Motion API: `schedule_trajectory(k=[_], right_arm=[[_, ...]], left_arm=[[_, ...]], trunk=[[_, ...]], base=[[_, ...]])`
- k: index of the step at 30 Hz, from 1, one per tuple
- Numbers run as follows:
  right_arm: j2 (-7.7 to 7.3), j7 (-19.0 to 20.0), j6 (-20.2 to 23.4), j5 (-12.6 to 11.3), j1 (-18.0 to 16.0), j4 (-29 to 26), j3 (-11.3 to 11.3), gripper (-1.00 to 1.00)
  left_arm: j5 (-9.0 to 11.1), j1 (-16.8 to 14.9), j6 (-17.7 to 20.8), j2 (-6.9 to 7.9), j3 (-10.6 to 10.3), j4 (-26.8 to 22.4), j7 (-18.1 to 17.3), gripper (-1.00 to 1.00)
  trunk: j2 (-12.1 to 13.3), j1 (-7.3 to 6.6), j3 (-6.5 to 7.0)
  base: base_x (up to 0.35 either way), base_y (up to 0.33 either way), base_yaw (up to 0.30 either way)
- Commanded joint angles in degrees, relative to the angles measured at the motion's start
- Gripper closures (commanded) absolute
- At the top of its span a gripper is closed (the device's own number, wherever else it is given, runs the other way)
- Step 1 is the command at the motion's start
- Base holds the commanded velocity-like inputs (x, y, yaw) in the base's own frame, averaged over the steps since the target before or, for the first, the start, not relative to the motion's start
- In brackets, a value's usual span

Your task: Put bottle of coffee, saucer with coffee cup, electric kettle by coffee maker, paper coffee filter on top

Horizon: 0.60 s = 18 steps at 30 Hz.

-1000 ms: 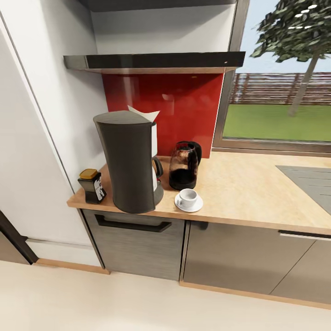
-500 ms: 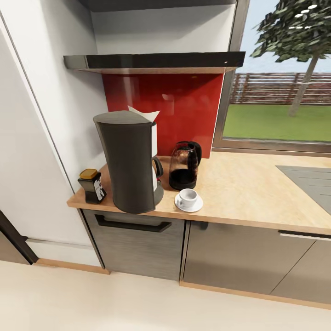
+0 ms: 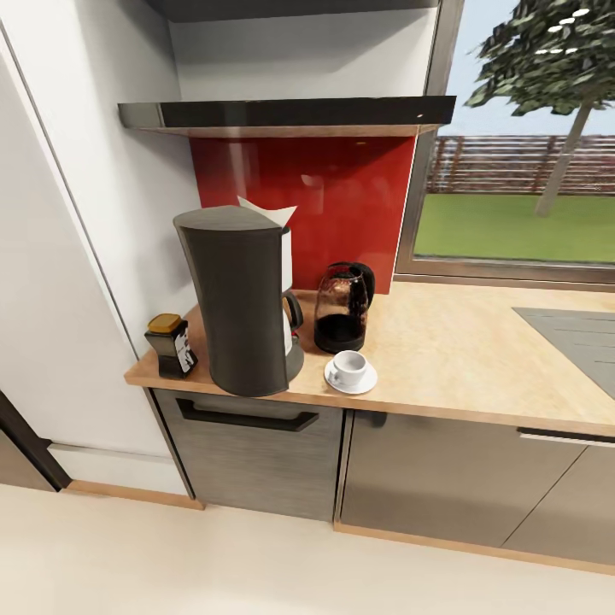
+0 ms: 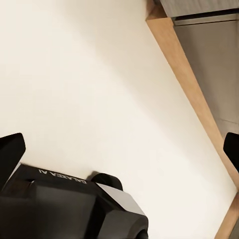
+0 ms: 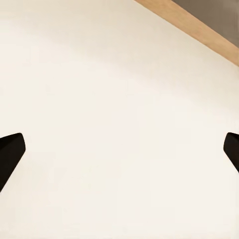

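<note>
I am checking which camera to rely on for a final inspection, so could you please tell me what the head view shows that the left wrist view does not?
Head view: the coffee maker on the countertop, the paper coffee filter on top of it, the bottle of coffee on one side, the electric kettle and the coffee cup on its saucer on the other.

Left wrist view: the left gripper, jaws wide apart, above pale floor.

Both: the dark grey cabinets and the wooden plinth.
</note>
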Motion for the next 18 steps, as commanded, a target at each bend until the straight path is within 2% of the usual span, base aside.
schedule_trajectory(k=[1,15,18], right_arm=[[0.01,0.15,-0.41,-0.36,-0.10,0.24,0.35,-1.00],[0.01,0.15,-0.41,-0.36,-0.11,0.24,0.36,-1.00],[0.99,-0.15,-0.33,-0.09,-0.29,0.20,0.26,-1.00]], left_arm=[[0.60,-0.02,0.50,0.02,-0.33,-0.02,-0.17,-1.00],[0.60,-0.02,0.50,0.02,-0.33,-0.02,-0.17,-1.00],[0.60,0.75,0.44,-0.13,-0.33,-0.03,0.02,-1.00]], trunk=[[-0.03,0.00,-0.05],[-0.03,0.00,-0.05],[-0.03,0.00,-0.05]], base=[[0.000,0.000,0.000],[0.000,0.000,0.000],[0.000,0.000,0.000]])
